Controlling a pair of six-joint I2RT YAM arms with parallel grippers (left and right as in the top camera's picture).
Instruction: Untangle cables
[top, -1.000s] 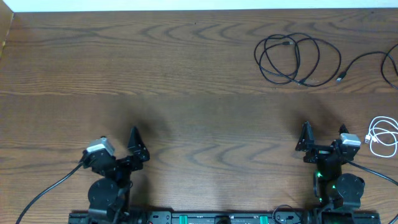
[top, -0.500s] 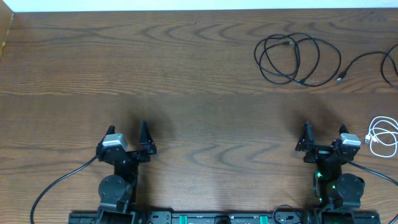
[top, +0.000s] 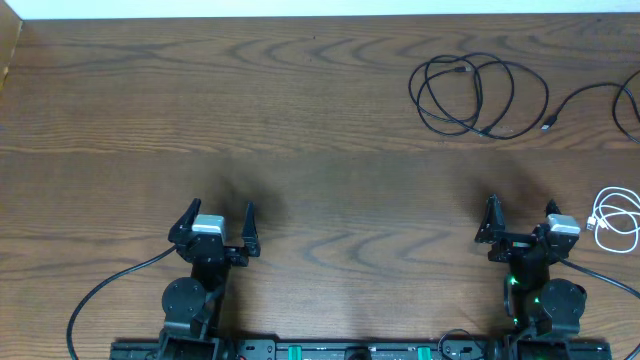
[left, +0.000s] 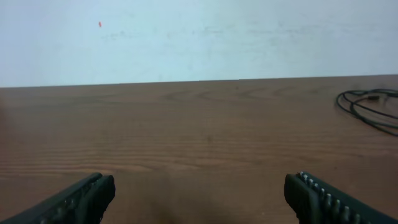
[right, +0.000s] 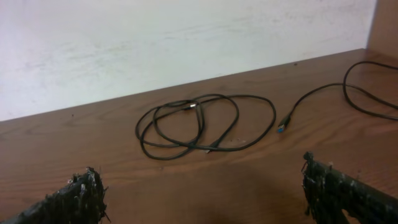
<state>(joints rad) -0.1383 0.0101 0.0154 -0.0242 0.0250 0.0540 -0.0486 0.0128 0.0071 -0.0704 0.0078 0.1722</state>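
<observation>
The cables lie at the far right of the table (top: 300, 120). One black cable (top: 470, 95) is coiled in overlapping loops. A second black cable (top: 600, 95) curves off the right edge, with its plug (top: 548, 125) just beside the coil. A white cable (top: 615, 220) is bundled near the right gripper (top: 520, 222). The right gripper and the left gripper (top: 217, 218) are both held with fingers wide apart, and nothing is gripped. If several loops of the coil are pinched at once, the crossings are likely to be tightened rather than freed. If one strand is dragged, the neighbouring plug may be snagged, or a cable may be pulled over the edge. Counted: two black cables, one white cable, two grippers, one table.
</observation>
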